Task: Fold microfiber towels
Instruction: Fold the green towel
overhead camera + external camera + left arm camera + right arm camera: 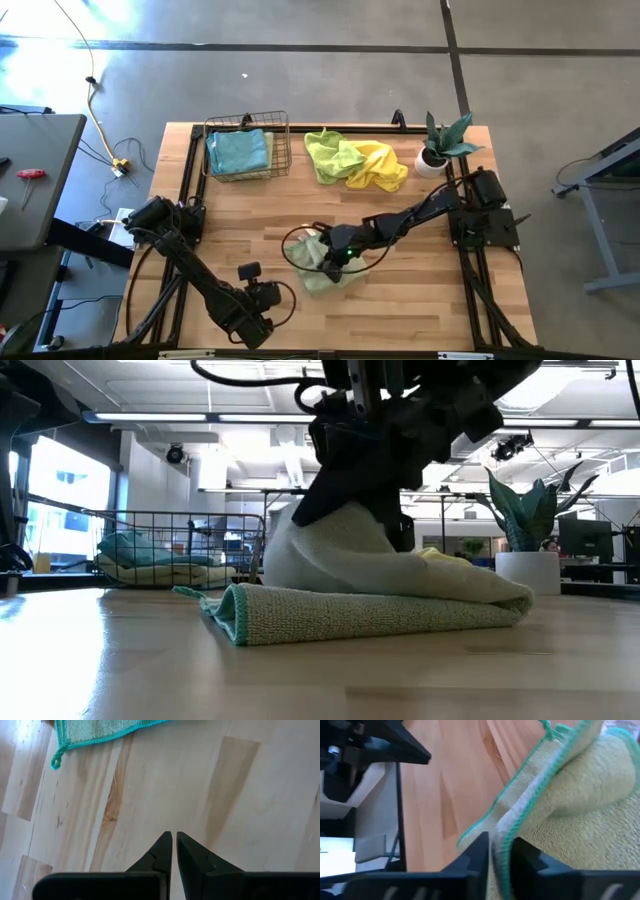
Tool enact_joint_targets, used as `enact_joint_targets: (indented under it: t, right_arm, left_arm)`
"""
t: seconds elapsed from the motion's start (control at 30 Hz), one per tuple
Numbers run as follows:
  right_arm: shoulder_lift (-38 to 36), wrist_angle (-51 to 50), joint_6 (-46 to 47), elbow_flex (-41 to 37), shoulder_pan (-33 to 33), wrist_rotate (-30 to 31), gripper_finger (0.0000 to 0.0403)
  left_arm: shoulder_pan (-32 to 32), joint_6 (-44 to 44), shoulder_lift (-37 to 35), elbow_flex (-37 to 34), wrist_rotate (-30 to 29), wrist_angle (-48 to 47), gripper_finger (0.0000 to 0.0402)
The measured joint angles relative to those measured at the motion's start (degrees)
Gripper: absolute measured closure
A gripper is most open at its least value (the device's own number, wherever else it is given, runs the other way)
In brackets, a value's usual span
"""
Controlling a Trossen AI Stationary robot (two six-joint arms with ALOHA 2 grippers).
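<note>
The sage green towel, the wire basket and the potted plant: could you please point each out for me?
sage green towel (400, 610): low view, its folded lower layer.
wire basket (286, 150): high view, its right wall.
potted plant (431, 161): high view, its white pot.

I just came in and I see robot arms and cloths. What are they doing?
The robot is folding towels. The right gripper is over the middle of the table, pinching the edge of a pale green towel between its fingers and lifting part of it while the rest lies on the wood. The left gripper is shut and waits near the table's front edge, holding nothing. Folded towels sit in the wire basket, and a lime green towel and a yellow towel lie crumpled beside a potted plant.
</note>
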Motion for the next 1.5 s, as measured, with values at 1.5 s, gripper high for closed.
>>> enact_joint_targets:
  t: [1.5]
  right_arm:
    - [-2.58, -18.35, -19.2, -0.11, 5.0, 18.09, 0.0222]
  left_arm:
    - [3.07, -2.27, 0.0, -0.02, -9.19, 2.04, 0.0384]
